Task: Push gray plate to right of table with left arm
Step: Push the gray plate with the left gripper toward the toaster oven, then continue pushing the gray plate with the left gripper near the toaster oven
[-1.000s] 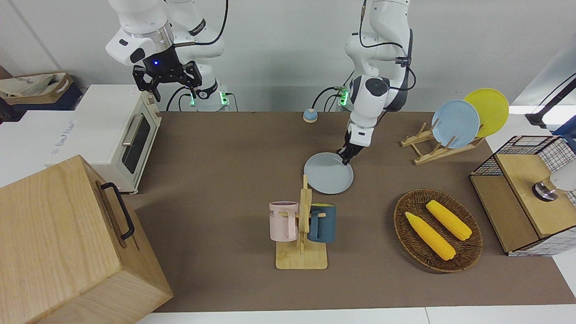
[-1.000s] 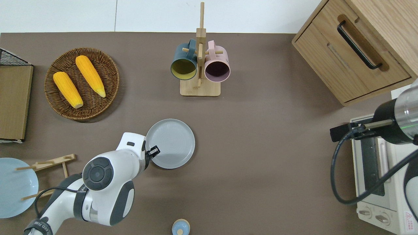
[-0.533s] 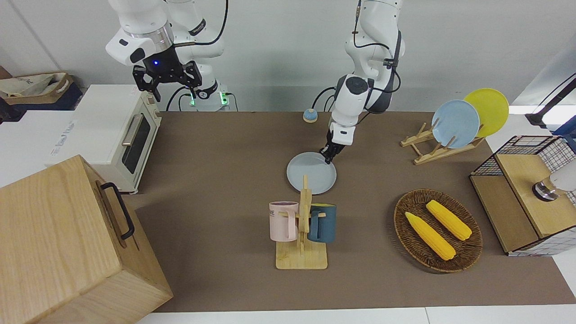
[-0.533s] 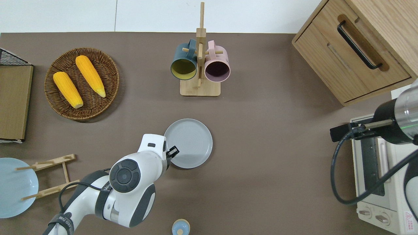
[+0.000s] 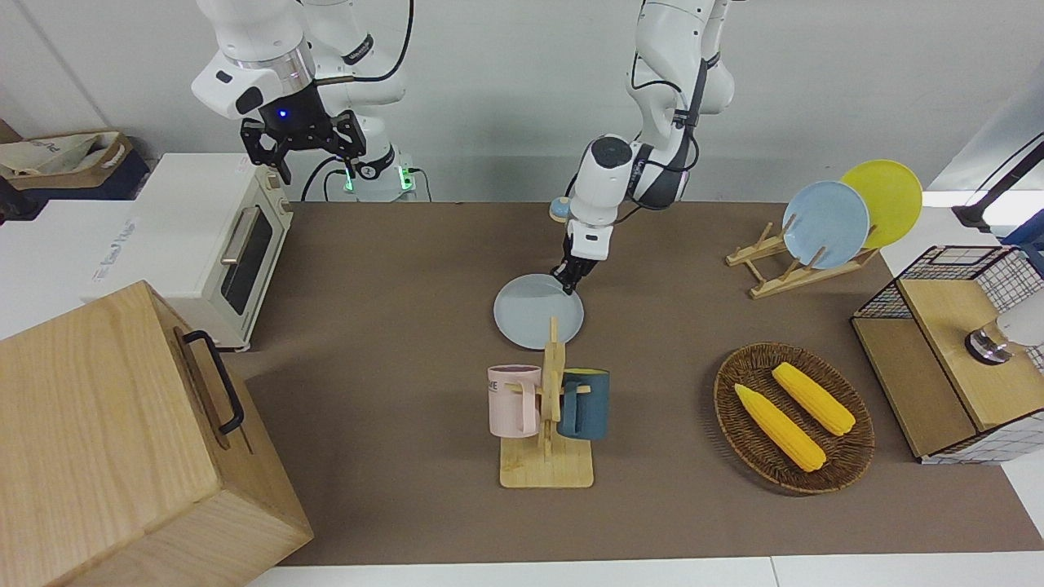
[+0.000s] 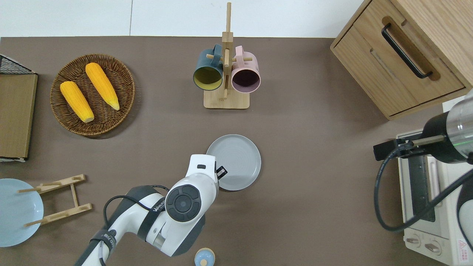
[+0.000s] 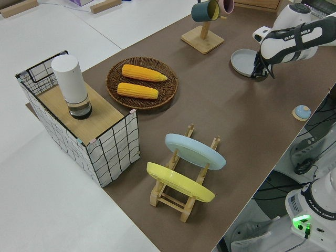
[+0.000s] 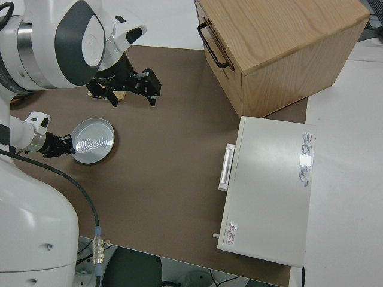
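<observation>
Left end effector (image 6: 220, 172) down against round pale gray-blue plate's (image 6: 236, 160) rim on brown tabletop (image 6: 303, 155), fingers shut; right arm parked.

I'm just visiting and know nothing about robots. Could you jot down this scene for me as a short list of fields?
working arm: left arm, low at the table
left gripper: at the gray plate's rim
gray plate: flat on the table, mid-table
nearest neighbor: mug rack, farther from the robots than the plate
right arm: parked, fingers open
job status: plate not yet at the right arm's end
</observation>
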Available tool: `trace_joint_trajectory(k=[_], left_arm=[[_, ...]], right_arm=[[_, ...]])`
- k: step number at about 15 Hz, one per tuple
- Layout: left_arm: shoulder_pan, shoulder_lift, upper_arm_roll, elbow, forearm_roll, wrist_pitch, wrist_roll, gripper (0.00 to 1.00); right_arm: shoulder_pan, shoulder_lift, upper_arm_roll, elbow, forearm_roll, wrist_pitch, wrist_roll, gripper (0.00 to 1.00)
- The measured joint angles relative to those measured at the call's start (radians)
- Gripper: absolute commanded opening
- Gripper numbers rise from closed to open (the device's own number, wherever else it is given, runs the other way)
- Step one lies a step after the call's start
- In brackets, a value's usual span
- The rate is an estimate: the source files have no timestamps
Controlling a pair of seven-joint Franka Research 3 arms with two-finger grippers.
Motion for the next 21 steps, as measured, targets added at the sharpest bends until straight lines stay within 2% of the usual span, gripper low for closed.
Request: trace_joint_trajectory(k=[4,8,17,21], left_arm=[[-0.053,0.073,0.000,0.123,0.023,-0.091,-0.070,0.00],[-0.121,0.167,0.000,0.251,0.028,-0.115,-0.153,0.00],[-0.229,0.260,0.001,0.380,0.029,-0.126,-0.241,0.00],[-0.264,0.278,0.002,0.406,0.031,-0.127,-0.261,0.00]], right_arm=[[0.000,0.000,0.000,0.000,0.000,0.000,0.000,0.983],[0.000,0.000,0.000,0.000,0.000,0.000,0.000,0.983],[0.000,0.000,0.000,0.000,0.000,0.000,0.000,0.983],[0.000,0.000,0.000,0.000,0.000,0.000,0.000,0.983]])
